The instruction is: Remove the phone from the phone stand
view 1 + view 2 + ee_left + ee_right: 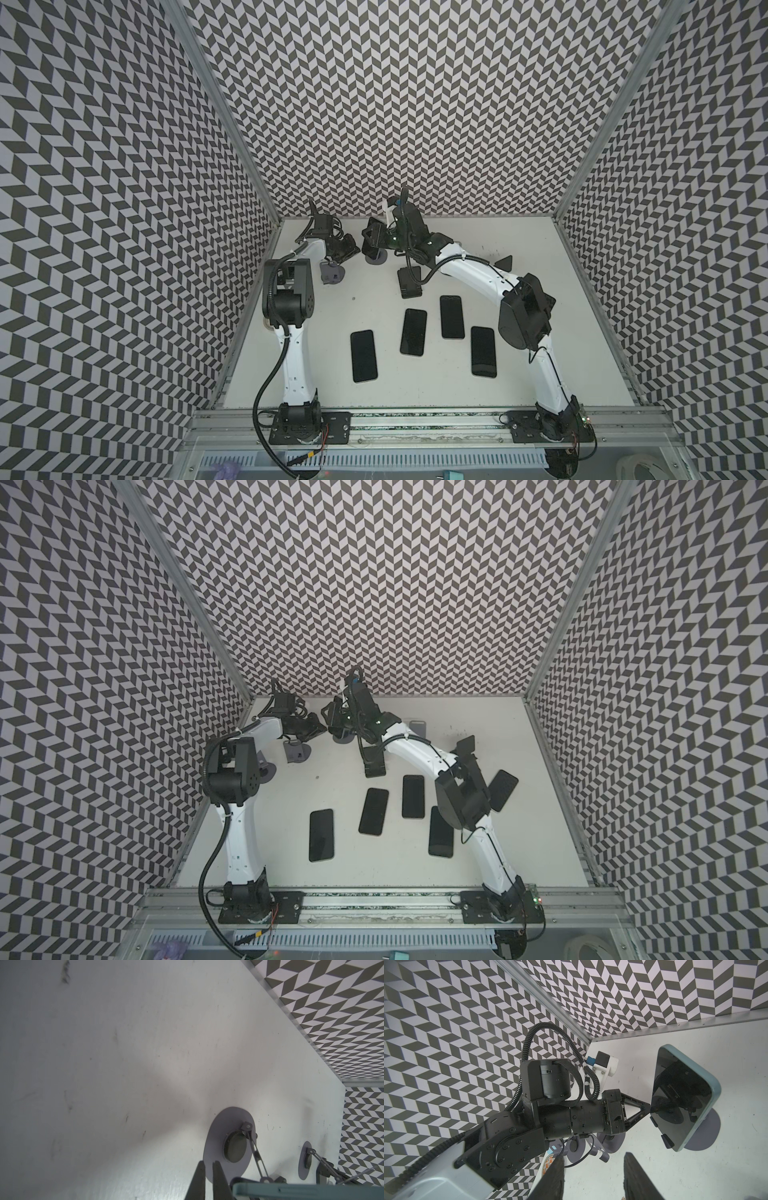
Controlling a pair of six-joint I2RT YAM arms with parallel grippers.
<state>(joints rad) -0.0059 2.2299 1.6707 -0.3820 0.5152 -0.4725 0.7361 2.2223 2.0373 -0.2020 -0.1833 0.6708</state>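
The phone [683,1101], in a pale teal case, is standing nearly upright on the phone stand [713,1132], whose round grey base is resting on the white table [415,395] close to the back wall. The left gripper [648,1108] is pointing at the phone's dark screen with its fingers [199,1178] pressed almost together and nothing between them. Its tip is sitting right at the screen's edge, though whether it is touching cannot be told. The right gripper [593,1156] is hovering just short of the phone with its jaws spread apart and empty. Nearer the front, several dark phones [413,331] are lying flat on the table, while another grey stand [331,272] and a black stand [409,282] are sitting between them and the two grippers.
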